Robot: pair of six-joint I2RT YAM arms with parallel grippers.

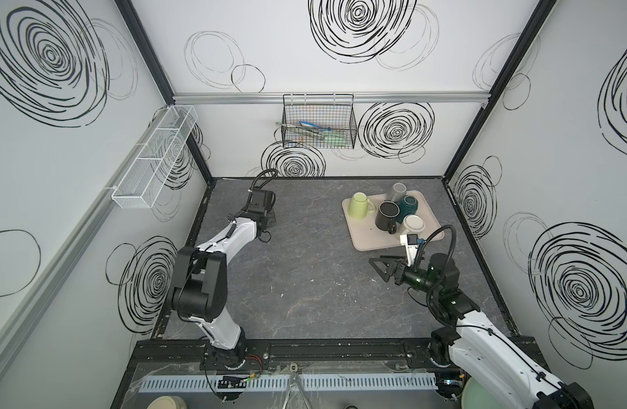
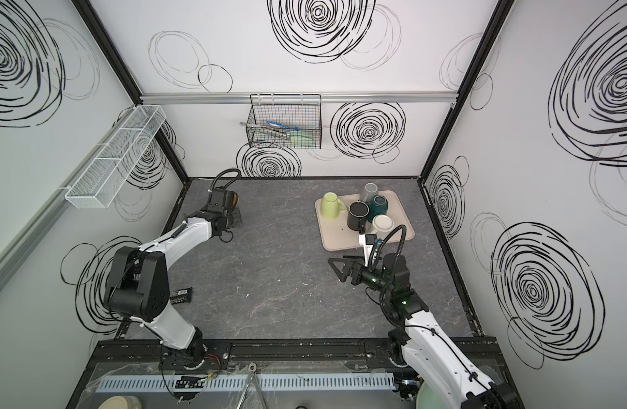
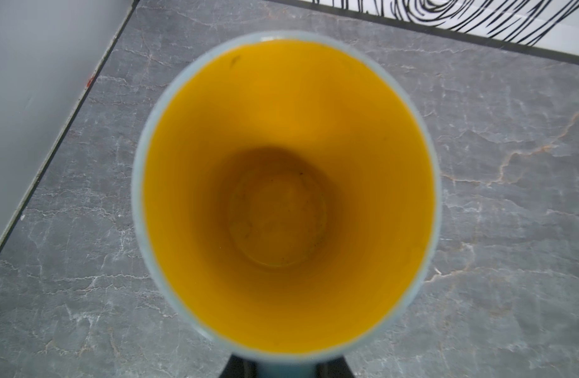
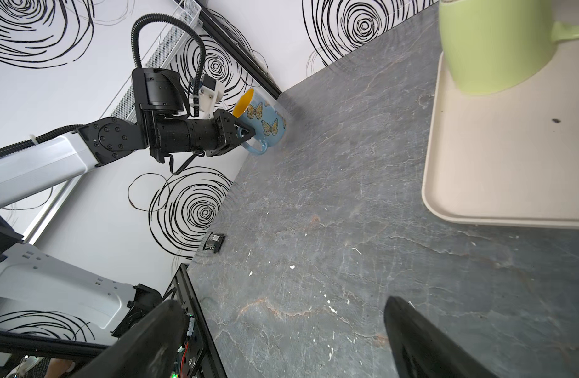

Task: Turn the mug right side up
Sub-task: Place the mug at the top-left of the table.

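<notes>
While right jaws spread, left jaws pinch the butterfly mug's [image 4: 267, 123] handle [image 4: 260, 150] — yellow inside.

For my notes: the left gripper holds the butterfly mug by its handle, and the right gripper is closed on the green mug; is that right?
Not quite: the right gripper is open and empty; the right wrist view shows its jaws wide apart above the table, the green mug free on the tray. The left gripper does hold the butterfly mug by its handle.
</notes>
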